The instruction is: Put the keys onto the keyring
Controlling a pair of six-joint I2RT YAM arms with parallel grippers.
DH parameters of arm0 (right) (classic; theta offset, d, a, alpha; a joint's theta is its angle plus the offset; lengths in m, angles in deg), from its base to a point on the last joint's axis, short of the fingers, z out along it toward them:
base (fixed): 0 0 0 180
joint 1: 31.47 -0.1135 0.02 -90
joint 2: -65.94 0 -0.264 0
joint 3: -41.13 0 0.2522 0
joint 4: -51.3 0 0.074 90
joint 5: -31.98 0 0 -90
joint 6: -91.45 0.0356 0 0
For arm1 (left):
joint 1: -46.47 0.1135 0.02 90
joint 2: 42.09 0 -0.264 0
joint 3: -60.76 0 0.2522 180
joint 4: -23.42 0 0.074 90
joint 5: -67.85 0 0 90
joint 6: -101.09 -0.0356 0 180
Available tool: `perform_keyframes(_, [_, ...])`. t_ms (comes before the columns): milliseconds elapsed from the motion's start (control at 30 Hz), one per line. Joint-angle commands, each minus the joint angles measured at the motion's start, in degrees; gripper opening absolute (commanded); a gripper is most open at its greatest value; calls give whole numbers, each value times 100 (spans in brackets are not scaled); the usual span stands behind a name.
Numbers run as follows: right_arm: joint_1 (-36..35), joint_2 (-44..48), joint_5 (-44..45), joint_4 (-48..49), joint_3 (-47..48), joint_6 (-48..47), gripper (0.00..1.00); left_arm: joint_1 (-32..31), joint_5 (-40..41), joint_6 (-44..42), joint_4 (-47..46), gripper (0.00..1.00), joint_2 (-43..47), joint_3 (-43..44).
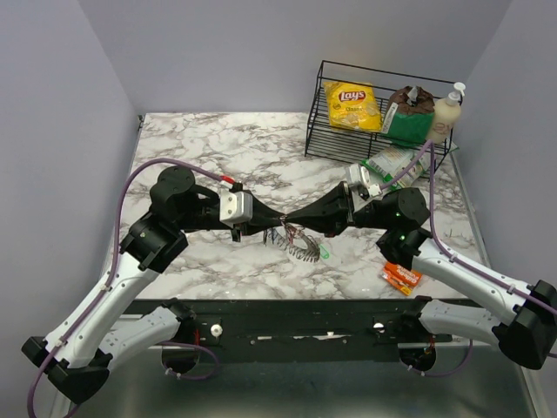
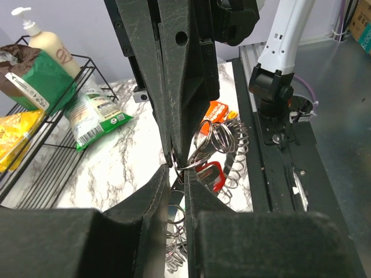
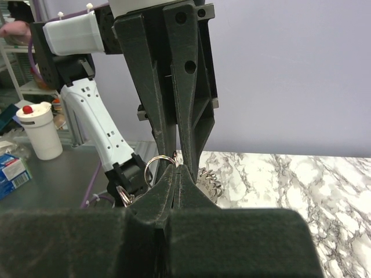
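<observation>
Over the middle of the marble table my left gripper (image 1: pixel 271 225) and right gripper (image 1: pixel 291 219) meet tip to tip. The right gripper (image 3: pixel 178 168) is shut on a small wire ring (image 3: pixel 160 156). In the left wrist view this ring (image 2: pixel 188 167) crosses the left gripper's tips (image 2: pixel 175 171), whose jaws stand a narrow gap apart. I cannot tell whether they pinch it. A red key (image 2: pixel 211 175) hangs just behind that ring. The grey toothed keyring (image 1: pixel 300 250) dangles below the tips, with a pale green key (image 1: pixel 325 252) beside it. No blue key shows.
A black wire basket (image 1: pixel 383 74) at the back right holds a yellow chips bag (image 1: pixel 352 106), a brown-and-green pack and a pump bottle (image 1: pixel 448 111). A green packet (image 1: pixel 392 164) lies in front of it. An orange snack packet (image 1: pixel 400 277) lies near the right front edge.
</observation>
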Motion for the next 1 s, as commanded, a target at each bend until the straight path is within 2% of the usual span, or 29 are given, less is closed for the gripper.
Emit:
perform_keyframes(0, [-5, 67, -8, 458, -4, 42, 1, 11, 483, -134, 284, 17, -10, 84])
perform_keyframes(167, [-5, 59, -43, 467, -4, 42, 1, 19, 685, -151, 425, 0, -124, 181])
perform_keyframes(333, [4, 32, -25, 458, -21, 41, 1, 11, 1019, -134, 381, 0, -72, 164])
perform_keyframes(500, [3, 15, 45, 423, -48, 24, 9, 11, 1554, -169, 328, 0, 95, 102])
perform_keyframes(600, [4, 32, 132, 414, -74, 15, 25, 11, 1704, -213, 302, 0, 156, 49])
perform_keyframes(633, [4, 41, 168, 414, -91, 24, 34, 19, 1740, -239, 293, 0, 174, 23])
perform_keyframes(767, [4, 120, 343, 405, -170, -2, 53, 11, 1863, -379, 249, 0, 236, -56])
perform_keyframes(967, [3, 305, 774, 309, -302, -117, 76, 11, 2056, -1002, 188, 0, 525, -390])
